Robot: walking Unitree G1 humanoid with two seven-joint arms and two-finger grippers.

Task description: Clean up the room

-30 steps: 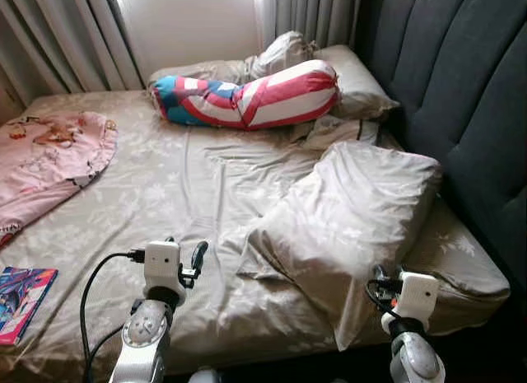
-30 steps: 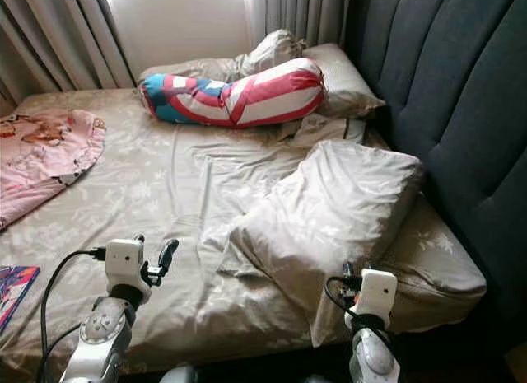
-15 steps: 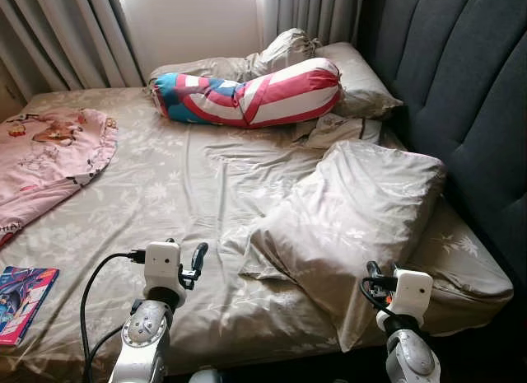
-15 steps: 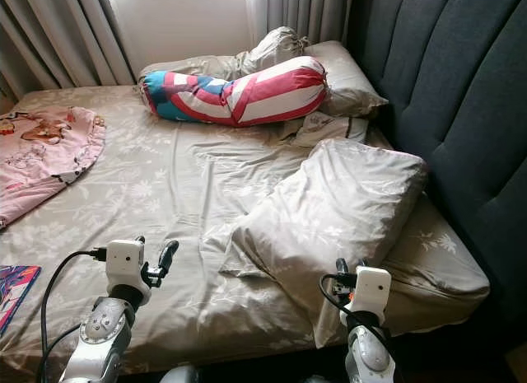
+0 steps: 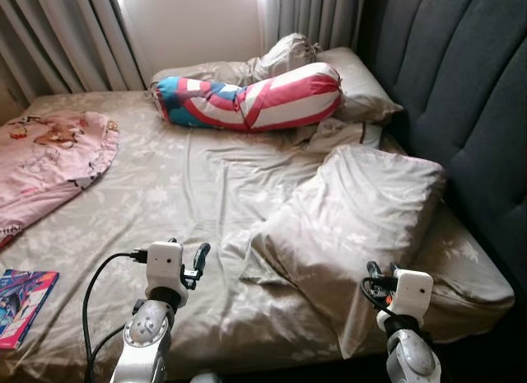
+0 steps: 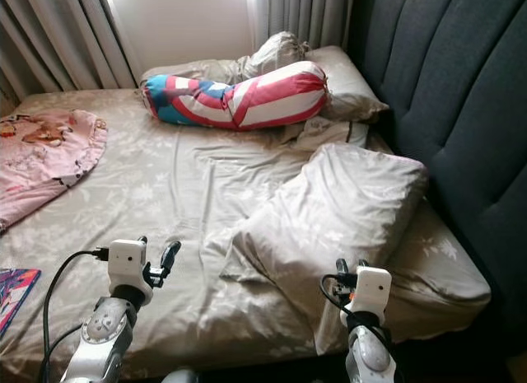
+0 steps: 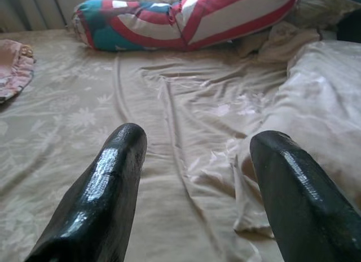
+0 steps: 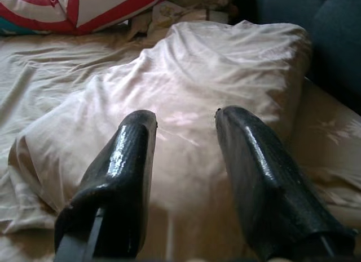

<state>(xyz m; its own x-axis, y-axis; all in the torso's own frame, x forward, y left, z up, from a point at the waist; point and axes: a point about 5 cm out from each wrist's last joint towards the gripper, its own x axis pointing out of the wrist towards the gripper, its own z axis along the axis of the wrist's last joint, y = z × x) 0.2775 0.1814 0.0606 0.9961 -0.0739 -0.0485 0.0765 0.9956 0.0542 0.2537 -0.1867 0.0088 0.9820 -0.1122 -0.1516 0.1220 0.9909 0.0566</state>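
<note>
Compared with a second ago, the whole scene is shifted slightly downward, so the camera is tilted; the right gripper (image 8: 183,124) is seen raised a little nearer the big pillow (image 5: 362,210), and nothing on the bed (image 5: 181,185) is displaced. Nearest, at 7 o'clock, the left gripper (image 7: 194,146) is held over the near edge of the bed, jaws spread wide, nothing gripped; wrinkled floral sheet is seen between the fingers (image 7: 110,177). At 5 o'clock the right gripper is held just before the near edge of the big pillow, jaws parted moderately, nothing held; contact with the pillow cannot be told. A colourful book (image 5: 23,302) is laid on the bed at 8 o'clock, partly cut off by the frame edge. The big pillow is lying crooked at 3 o'clock, one end close to the dark padded headboard (image 5: 478,95). A pink printed blanket (image 5: 45,161) is bunched at 10 o'clock. Farther, at 12 o'clock, a red, white and blue bolster (image 5: 251,99) is laid across the bed, with more beige pillows (image 5: 354,82) behind and beside it, against the headboard. Grey curtains (image 5: 74,37) are hung at the far wall.
</note>
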